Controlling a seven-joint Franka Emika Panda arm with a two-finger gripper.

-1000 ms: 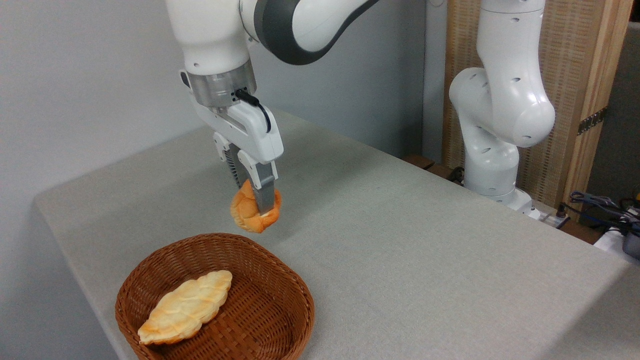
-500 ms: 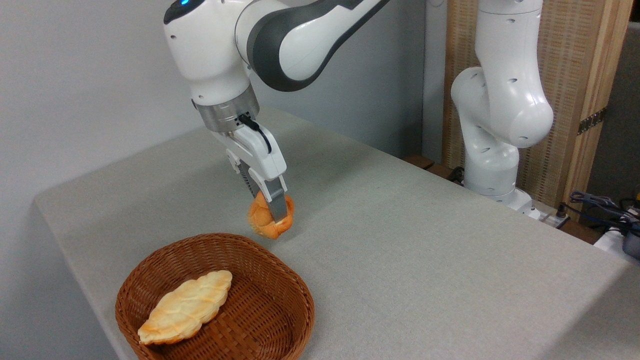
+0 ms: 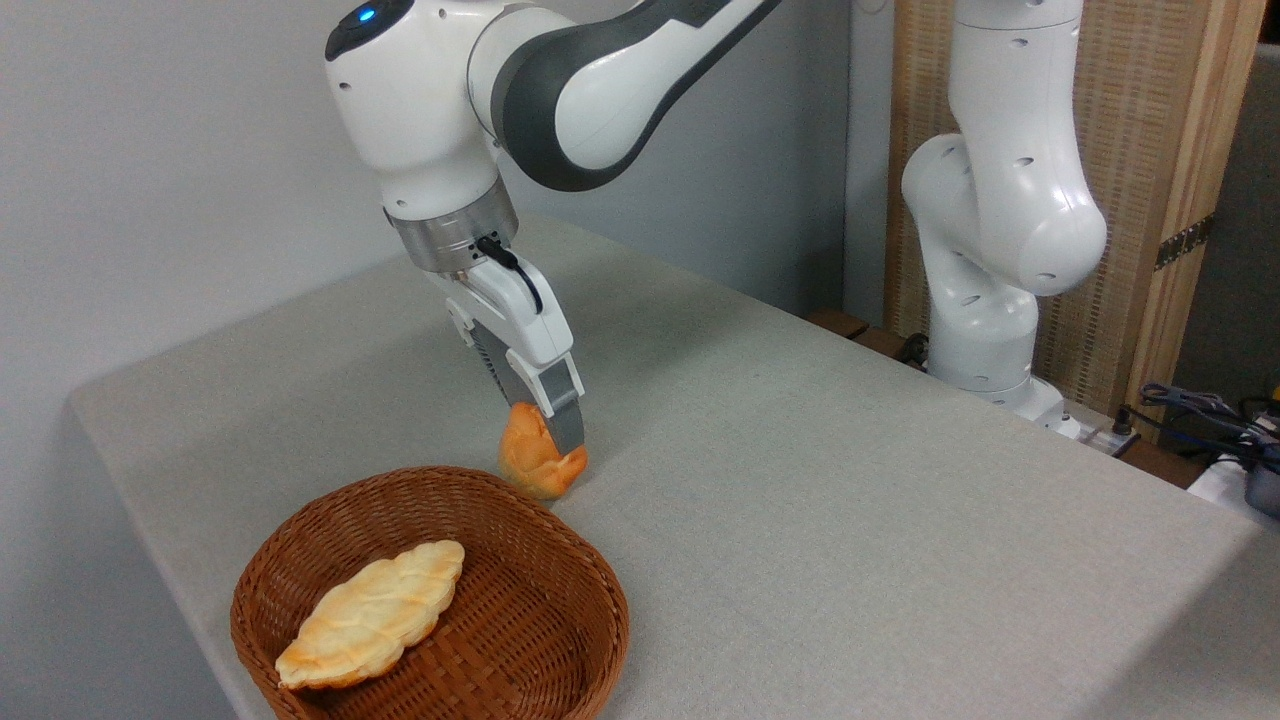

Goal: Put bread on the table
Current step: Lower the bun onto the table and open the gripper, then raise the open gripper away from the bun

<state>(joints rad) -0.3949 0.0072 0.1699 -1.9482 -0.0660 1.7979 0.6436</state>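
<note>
The bread (image 3: pixel 528 466), a small orange-golden knotted bun, sits low on the grey-beige cloth of the table (image 3: pixel 850 500), just behind the far rim of the wicker basket. It looks to be touching the cloth. My gripper (image 3: pixel 553 443) reaches down from the upper left, tilted, and is opening at the bun's top right. One grey finger (image 3: pixel 565 418) shows in front of the bun; the other finger is hidden behind it.
A brown wicker basket (image 3: pixel 600 575) stands at the table's front left with a paler, leaf-shaped braided loaf (image 3: pixel 375 610) inside. The arm's white base (image 3: pixel 985 340) rises at the back right. Cables (image 3: pixel 1215 415) lie past the table's right edge.
The gripper has carried the bun down and a little to the right, from the air above the basket's far rim to the cloth. The bun has turned in the fingers.
</note>
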